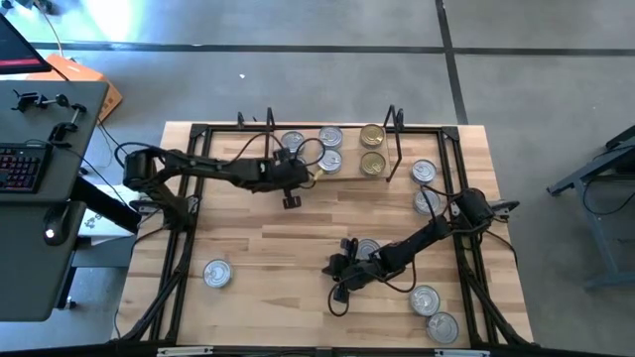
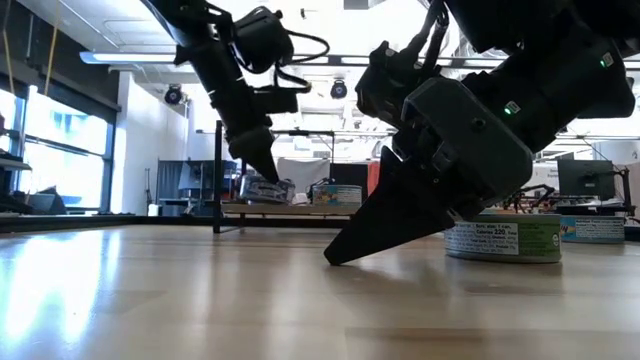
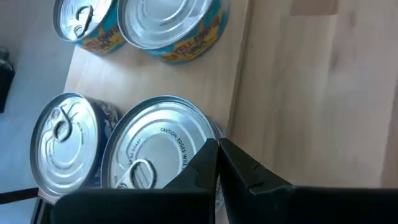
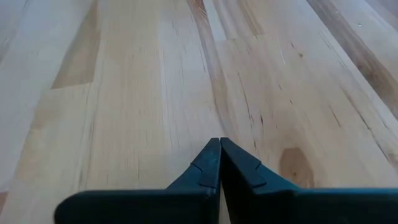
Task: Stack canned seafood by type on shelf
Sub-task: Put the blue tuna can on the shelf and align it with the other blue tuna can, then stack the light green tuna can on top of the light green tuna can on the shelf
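Right gripper (image 1: 335, 297) clenched empty, tips low over the bare plank tabletop (image 1: 268, 248), left gripper (image 1: 291, 201) clenched empty beside the shelf (image 1: 342, 177) holding silver and gold tins (image 1: 330, 137), more tins scattered right, bright workshop behind.

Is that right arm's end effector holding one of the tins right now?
No: in the right wrist view the right end effector is shut with its fingers pressed together, and only the bare wooden tabletop lies ahead.

Tins (image 1: 217, 273) on table (image 1: 268, 248), shelf (image 1: 349, 177)
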